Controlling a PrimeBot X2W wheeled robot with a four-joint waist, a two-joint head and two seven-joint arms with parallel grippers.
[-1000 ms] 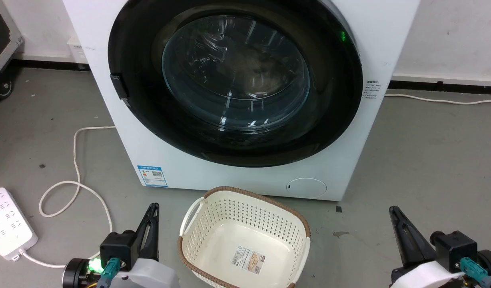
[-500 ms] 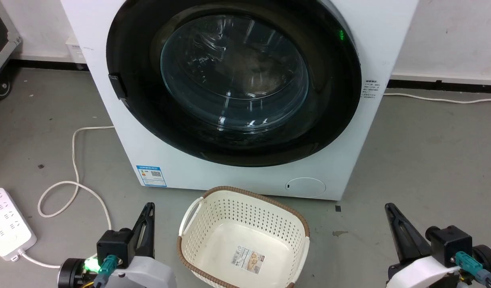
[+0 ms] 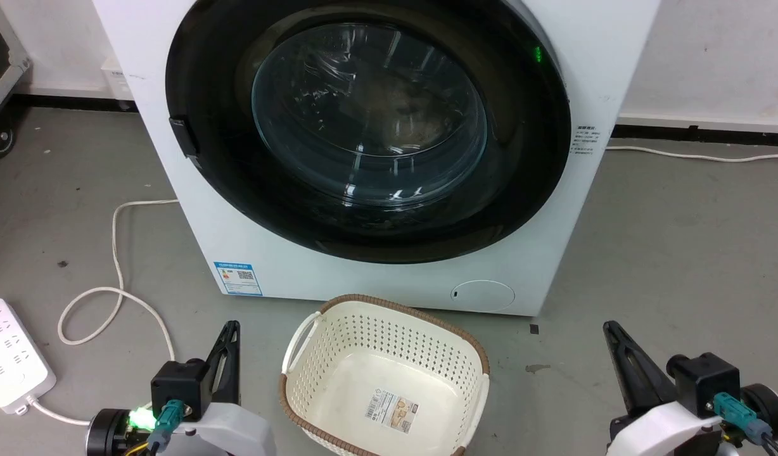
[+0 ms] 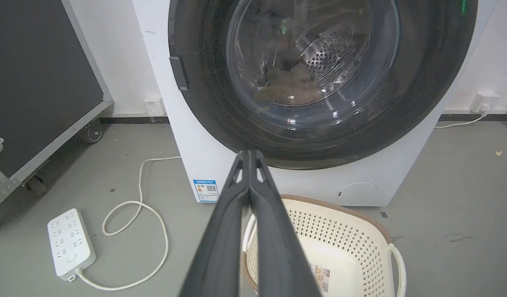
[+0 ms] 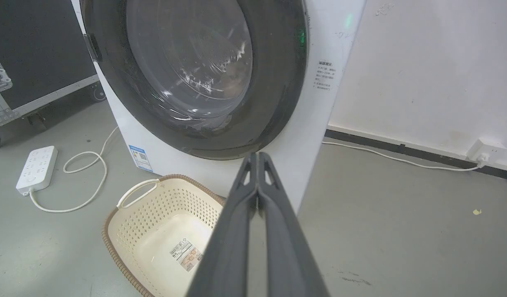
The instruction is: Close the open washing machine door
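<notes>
The round washing machine door (image 3: 367,126) sits flush on the white washer (image 3: 363,285), with its glass bowl facing the robot. The left gripper (image 4: 248,154) and the right gripper (image 5: 257,155) are clenched and empty.

Even bright light, glints on the washing machine door (image 3: 369,126)

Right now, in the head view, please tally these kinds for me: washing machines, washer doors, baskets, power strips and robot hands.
Washing machine: 1
Washing machine door: 1
Basket: 1
Power strip: 1
Hands: 2, left hand and right hand
Total: 6
</notes>
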